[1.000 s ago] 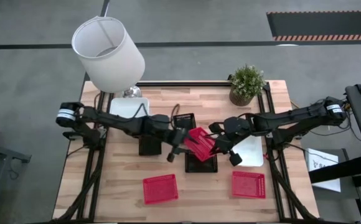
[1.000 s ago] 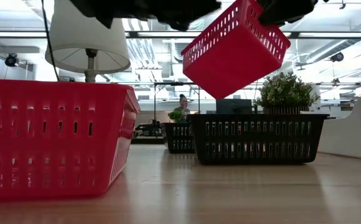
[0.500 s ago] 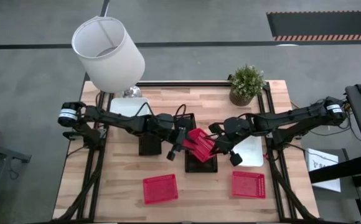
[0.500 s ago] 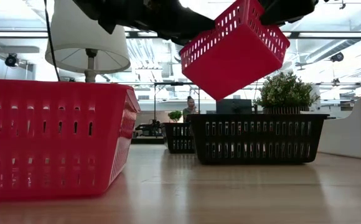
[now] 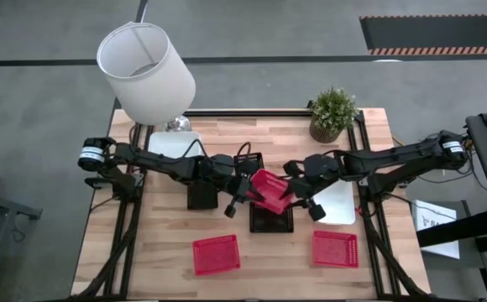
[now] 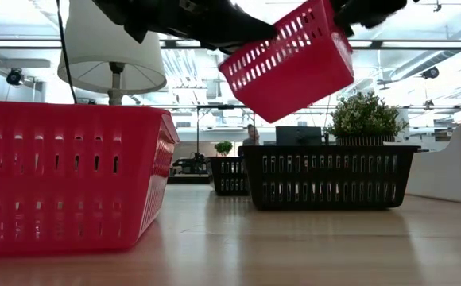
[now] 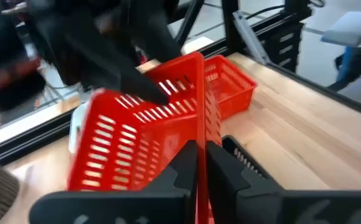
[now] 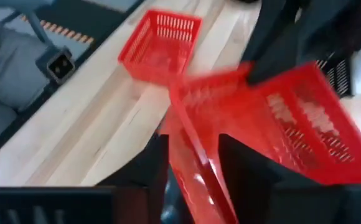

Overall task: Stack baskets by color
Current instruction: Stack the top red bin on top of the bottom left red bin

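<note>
One red basket (image 5: 266, 186) hangs tilted in the air above a black basket (image 5: 272, 220) at mid-desk. Left hand (image 7: 200, 155) is clamped tight on its rim. Right hand (image 8: 193, 163) has its fingers parted around the opposite wall, no longer pinching it.

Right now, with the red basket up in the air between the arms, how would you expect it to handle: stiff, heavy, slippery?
The red basket probably is light: its walls are slotted plastic. It seems stiff enough, keeping its shape while tilted and pinched by one wall in the left fingers. Held by one edge only, it may swing or slip.
</note>
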Robot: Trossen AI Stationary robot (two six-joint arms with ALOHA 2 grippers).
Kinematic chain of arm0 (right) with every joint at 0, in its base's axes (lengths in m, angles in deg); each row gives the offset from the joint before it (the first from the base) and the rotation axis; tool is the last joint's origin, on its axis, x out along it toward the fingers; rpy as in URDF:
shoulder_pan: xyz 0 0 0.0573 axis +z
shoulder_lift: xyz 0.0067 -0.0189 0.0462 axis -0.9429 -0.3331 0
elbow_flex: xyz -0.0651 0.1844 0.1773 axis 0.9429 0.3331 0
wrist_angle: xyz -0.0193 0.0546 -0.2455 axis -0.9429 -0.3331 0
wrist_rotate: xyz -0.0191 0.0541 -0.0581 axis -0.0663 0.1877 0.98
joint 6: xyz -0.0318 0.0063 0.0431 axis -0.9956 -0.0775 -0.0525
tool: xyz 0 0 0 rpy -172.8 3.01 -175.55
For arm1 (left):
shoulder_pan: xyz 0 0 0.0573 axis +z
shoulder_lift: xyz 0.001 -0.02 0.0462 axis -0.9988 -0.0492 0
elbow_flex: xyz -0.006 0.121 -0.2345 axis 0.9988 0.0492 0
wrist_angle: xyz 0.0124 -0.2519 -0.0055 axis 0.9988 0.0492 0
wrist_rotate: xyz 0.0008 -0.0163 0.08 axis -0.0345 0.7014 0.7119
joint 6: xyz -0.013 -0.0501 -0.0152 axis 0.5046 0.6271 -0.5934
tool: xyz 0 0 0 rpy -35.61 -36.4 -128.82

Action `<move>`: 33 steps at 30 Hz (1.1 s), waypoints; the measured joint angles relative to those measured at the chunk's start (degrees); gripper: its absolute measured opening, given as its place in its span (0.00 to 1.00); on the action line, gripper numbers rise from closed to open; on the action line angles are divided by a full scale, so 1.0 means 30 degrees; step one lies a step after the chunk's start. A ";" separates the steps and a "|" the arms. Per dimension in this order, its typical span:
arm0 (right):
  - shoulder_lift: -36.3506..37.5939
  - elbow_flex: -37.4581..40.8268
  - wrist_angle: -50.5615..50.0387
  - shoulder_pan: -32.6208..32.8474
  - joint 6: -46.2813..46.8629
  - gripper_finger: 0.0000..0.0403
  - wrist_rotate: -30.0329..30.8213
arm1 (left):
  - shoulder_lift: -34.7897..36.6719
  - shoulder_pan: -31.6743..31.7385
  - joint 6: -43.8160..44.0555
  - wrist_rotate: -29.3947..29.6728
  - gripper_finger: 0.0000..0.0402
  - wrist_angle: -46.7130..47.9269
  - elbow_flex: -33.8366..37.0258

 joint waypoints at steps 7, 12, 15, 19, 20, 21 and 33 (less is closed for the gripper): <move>0.1860 -0.0199 -0.0091 0.0029 -0.0386 0.47 0.0586 | 0.0022 -0.0499 0.0186 0.0258 0.00 0.0018 -0.0071; 0.3113 -0.0168 -0.0086 0.0026 -0.0721 0.48 0.0860 | 0.0061 -0.1091 0.0208 0.1375 0.00 0.0017 -0.0262; 0.3558 -0.0155 -0.0091 0.0029 -0.0858 0.48 0.0860 | 0.0073 -0.1558 0.0236 0.2207 0.00 0.0055 -0.0277; 0.3726 -0.0148 -0.0010 0.0029 -0.1090 0.46 0.0860 | 0.0087 -0.2004 0.0752 0.3055 0.00 0.0060 -0.0277; 0.3712 -0.0148 0.0001 0.0029 -0.1214 0.46 0.0860 | 0.0087 -0.2116 0.0854 0.3253 0.00 0.0076 -0.0277; 0.3704 -0.0140 -0.0005 0.0029 -0.1323 0.45 0.0860 | 0.0087 -0.2213 0.0899 0.3386 0.00 0.0071 -0.0277; 0.4879 0.2927 0.5426 -0.0014 -0.4182 0.45 0.0880 | 0.0867 -0.4290 0.2348 0.7650 0.00 0.0397 -0.0321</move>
